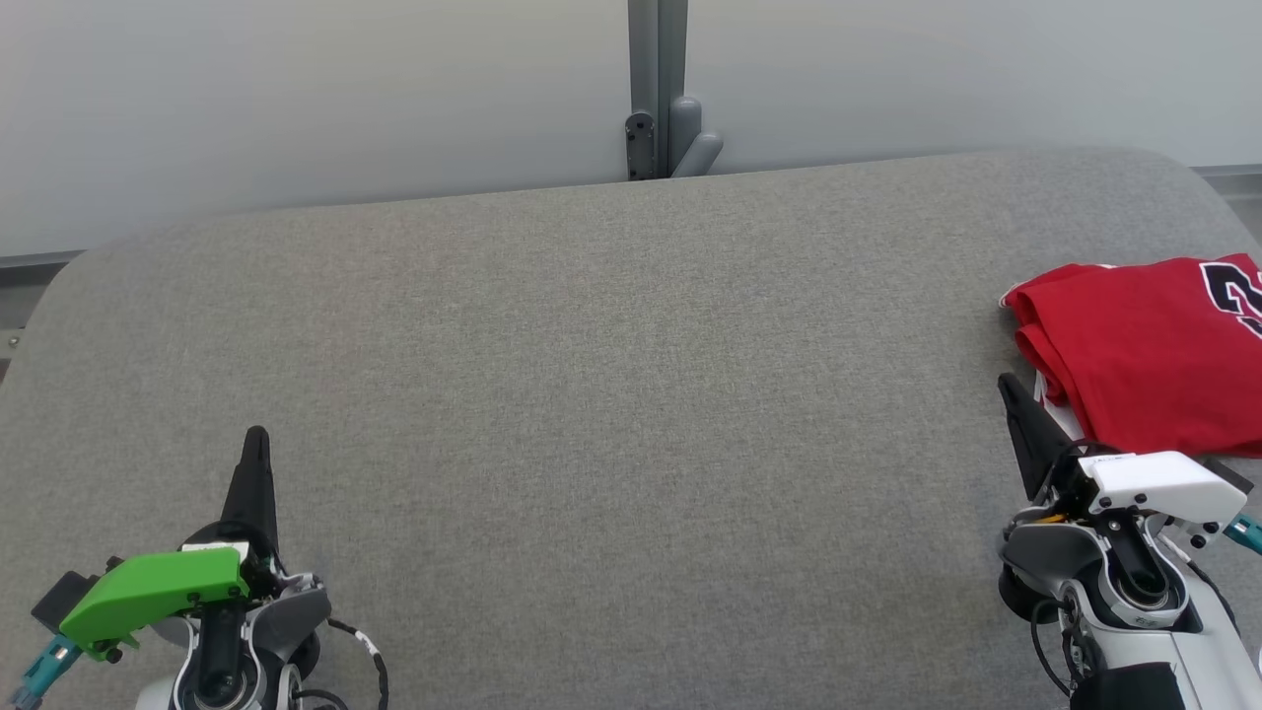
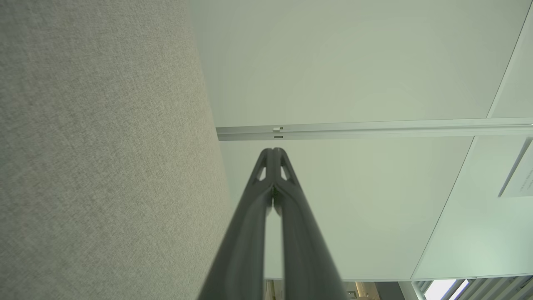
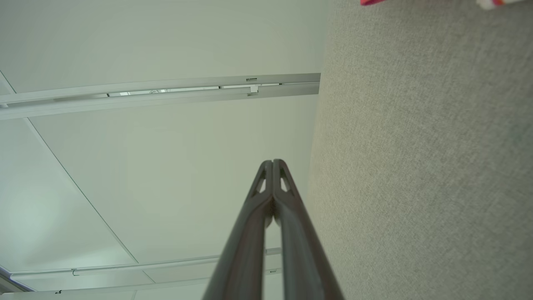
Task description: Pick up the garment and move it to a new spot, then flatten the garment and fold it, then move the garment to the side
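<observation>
A folded red garment (image 1: 1144, 345) with a dark number print lies at the right edge of the grey table (image 1: 611, 394), partly cut off by the head view's border. A sliver of the garment (image 3: 374, 2) shows at the top of the right wrist view. My right gripper (image 1: 1004, 380) is shut, empty, its tip just left of the garment's near corner. At the lower left, far from the garment, my left gripper (image 1: 256, 434) is shut with nothing in it. Both wrist views show the fingers pressed together: left gripper (image 2: 272, 150), right gripper (image 3: 272, 161).
The grey fabric table spans the head view with rounded far corners. Behind it stands a pale wall with a grey vertical post and bracket (image 1: 659, 89). Wall panels and a metal rail (image 2: 374, 128) appear beyond the table edge in the wrist views.
</observation>
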### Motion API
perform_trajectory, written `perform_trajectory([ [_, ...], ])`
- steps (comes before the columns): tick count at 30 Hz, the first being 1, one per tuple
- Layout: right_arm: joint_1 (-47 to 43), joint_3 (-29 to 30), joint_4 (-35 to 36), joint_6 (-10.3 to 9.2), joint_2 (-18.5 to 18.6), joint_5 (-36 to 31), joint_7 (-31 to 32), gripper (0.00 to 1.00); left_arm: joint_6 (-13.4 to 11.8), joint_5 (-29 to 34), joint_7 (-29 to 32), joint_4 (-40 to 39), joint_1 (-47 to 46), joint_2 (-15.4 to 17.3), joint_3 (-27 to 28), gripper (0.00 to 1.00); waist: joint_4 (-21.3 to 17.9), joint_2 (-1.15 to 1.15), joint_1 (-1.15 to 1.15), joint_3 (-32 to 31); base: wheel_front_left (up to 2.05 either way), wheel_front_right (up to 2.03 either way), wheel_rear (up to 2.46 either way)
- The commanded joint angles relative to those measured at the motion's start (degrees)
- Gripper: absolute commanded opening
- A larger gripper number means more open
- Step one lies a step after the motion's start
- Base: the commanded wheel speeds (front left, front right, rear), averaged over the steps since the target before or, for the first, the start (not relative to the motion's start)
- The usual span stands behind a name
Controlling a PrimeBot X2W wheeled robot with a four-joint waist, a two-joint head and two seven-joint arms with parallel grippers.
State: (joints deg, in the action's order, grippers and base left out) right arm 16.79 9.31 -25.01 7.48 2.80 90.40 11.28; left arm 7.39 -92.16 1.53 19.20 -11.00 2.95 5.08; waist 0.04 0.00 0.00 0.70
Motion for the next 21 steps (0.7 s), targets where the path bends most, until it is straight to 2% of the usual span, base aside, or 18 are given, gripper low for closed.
perform_trajectory([
  [1, 0.7, 0.2, -0.1, 0.02, 0.0, 0.2, 0.2, 0.0, 0.3, -0.1, 0.3, 0.1, -0.9, -0.1, 0.2, 0.0, 0.0, 0.0, 0.0, 0.0, 0.0, 0.0, 0.0],
  [21, 0.6, 0.1, -0.1, 0.02, 0.0, 0.2, 0.2, 0.0, 0.3, 0.0, 0.3, 0.1, -0.8, -0.1, 0.2, 0.0, 0.0, 0.0, 0.0, 0.0, 0.0, 0.0, 0.0],
])
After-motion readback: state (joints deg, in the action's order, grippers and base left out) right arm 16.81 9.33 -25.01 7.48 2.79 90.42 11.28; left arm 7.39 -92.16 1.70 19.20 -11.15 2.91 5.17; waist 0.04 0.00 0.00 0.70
